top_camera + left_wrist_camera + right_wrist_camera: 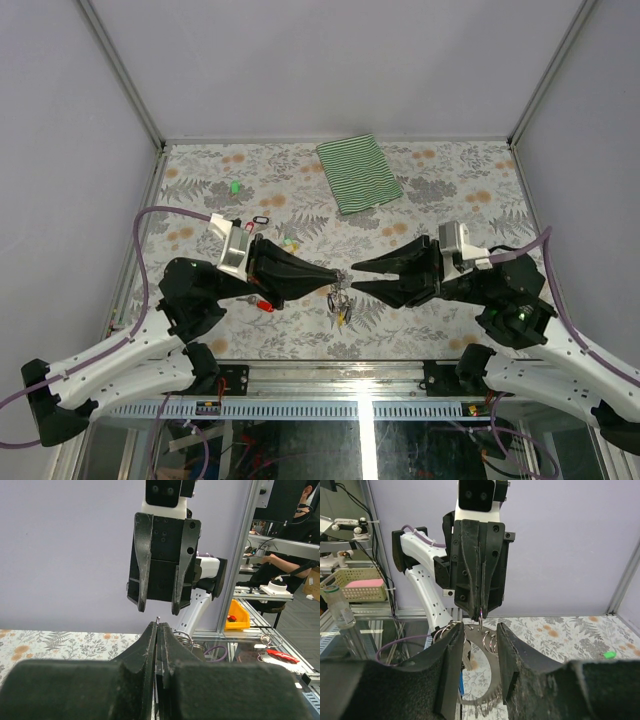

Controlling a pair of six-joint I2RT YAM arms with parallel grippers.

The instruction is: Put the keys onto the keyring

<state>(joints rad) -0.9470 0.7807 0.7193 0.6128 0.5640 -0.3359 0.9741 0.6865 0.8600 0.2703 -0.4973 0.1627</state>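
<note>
**Keyring** [491, 642]: held in the air over the near middle of the table [450, 200], at the tip of the left gripper [335, 275]. That gripper's fingers are pressed fully together on a thin bit of wire. The loop sits just below the tips.

**Bunch of keys** [342, 308]: hangs under the pinch point. It is judged to be already threaded on the keyring. The right wrist view shows a toothed blade and a sliver of blue tag.

**Right gripper** [352, 276]: faces the left one tip to tip, jaws part-way apart. It appears to hold nothing, and the left gripper's tip lies just before the gap.

**Loose on the table:**
- green-tagged key [235, 186], far left
- black-tagged key [262, 221], left of centre
- yellowish tag [291, 241], just right of the black one
- red-tagged key [265, 305], near left, half under the left arm

**Progress:** judged part done. Some keys are hung and about four are left to collect.

**Green-striped folded cloth** [358, 174]: far centre, well apart from the work.

**Not made out:**
- How many keys are in the bunch.
- Which loops are the keyring and which are the keys' own small rings.
- Whether a key goes with the yellowish tag.
- Much of the red-tagged key, which the arm hides.
</note>
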